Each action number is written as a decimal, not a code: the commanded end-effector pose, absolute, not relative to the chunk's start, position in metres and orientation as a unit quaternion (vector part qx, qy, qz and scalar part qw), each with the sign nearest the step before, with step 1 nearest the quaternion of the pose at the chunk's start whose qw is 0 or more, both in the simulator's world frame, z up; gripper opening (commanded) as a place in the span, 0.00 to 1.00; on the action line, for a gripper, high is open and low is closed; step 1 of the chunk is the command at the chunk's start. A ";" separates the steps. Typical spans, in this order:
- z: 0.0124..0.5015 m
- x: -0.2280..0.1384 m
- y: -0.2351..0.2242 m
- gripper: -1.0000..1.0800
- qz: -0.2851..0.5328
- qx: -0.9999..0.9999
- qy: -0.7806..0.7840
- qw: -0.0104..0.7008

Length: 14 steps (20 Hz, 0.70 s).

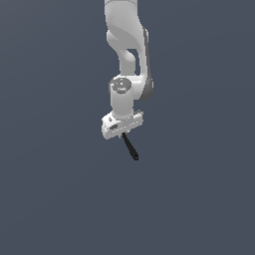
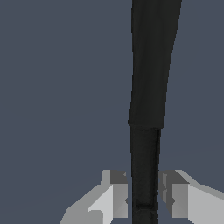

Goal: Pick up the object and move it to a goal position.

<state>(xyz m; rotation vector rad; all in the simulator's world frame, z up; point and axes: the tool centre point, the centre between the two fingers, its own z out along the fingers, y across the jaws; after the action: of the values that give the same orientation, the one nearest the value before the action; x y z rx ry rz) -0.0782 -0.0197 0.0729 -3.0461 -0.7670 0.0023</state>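
Note:
The object (image 1: 130, 147) is a slim black stick. In the exterior view it pokes out from under the white gripper (image 1: 122, 130) and slants down toward that view's right. The wrist view shows the object (image 2: 146, 109) as a long black bar running away from the camera between the two grey fingers (image 2: 117, 194). Both pads press against its sides, so my gripper (image 2: 145, 197) is shut on it. The end of the stick inside the hand is hidden in the exterior view.
A plain dark blue-grey surface (image 1: 50, 199) fills the scene around the arm (image 1: 130, 45). No other objects or edges show in either view.

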 end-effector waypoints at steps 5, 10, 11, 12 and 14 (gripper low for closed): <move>0.132 -0.061 -0.046 0.00 0.000 -0.970 -0.244 0.001; 0.180 -0.047 -0.068 0.00 -0.001 -0.970 -0.245 0.001; 0.190 -0.044 -0.073 0.00 -0.001 -0.970 -0.245 0.001; 0.199 -0.041 -0.077 0.00 -0.001 -0.970 -0.245 0.001; 0.218 -0.035 -0.086 0.00 -0.001 -0.970 -0.245 0.001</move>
<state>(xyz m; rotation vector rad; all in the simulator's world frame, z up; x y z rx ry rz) -0.0391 -0.0794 0.2028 -3.0441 -0.7675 -0.0007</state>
